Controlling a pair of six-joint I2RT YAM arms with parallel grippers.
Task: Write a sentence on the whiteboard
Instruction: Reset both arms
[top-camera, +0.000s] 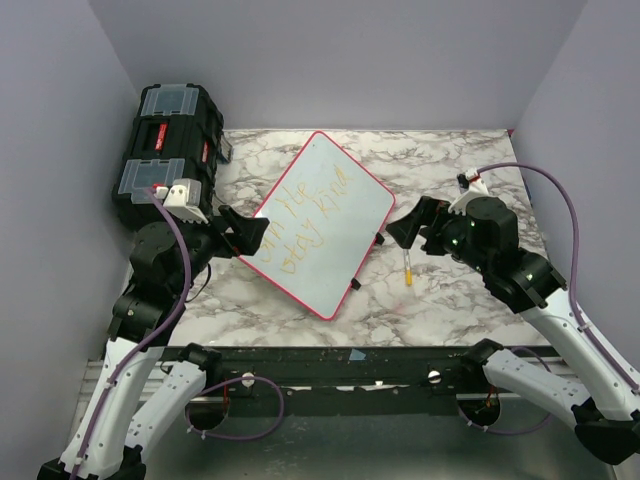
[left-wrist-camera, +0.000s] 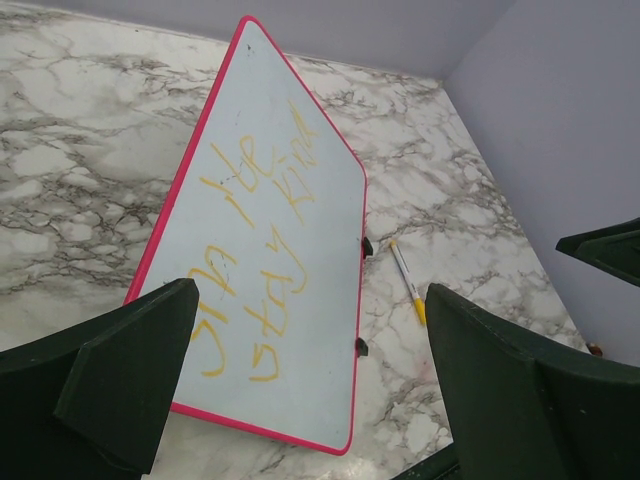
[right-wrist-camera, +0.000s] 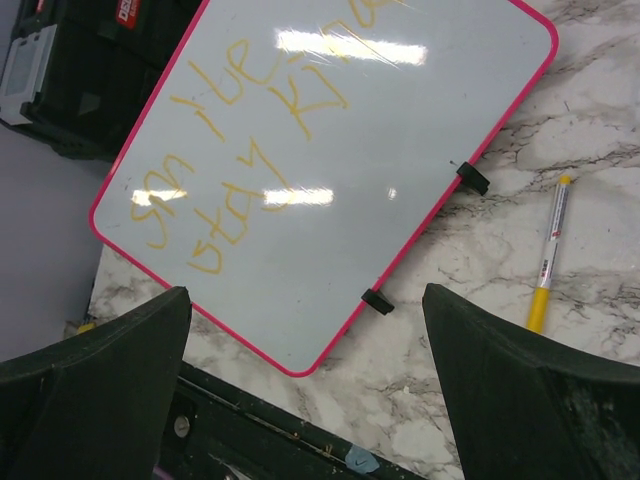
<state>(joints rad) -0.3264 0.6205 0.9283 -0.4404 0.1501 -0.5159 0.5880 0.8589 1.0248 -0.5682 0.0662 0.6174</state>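
Note:
The whiteboard (top-camera: 335, 255), glossy white with a pink-red frame, lies tilted on the marble table, with small black clips on its right edge. The sentence (top-camera: 305, 215) runs across it in two lines of yellow-orange letters. My left gripper (top-camera: 248, 232) hovers at the board's left edge, open and holding nothing. My right gripper (top-camera: 408, 228) hangs to the right of the board, also open and holding nothing. The left wrist view shows the whiteboard (left-wrist-camera: 310, 380) and the sentence (left-wrist-camera: 255, 230) beyond my left gripper (left-wrist-camera: 312, 300). The right wrist view shows the whiteboard (right-wrist-camera: 420, 150) and the sentence (right-wrist-camera: 250, 140) past my right gripper (right-wrist-camera: 305, 300).
A marker (top-camera: 408, 270) with a yellow cap lies on the marble just right of the board, also in view as the marker (left-wrist-camera: 407, 283) and the marker (right-wrist-camera: 549, 255). A black toolbox (top-camera: 170, 150) stands at the back left. Lilac walls close in the table on three sides.

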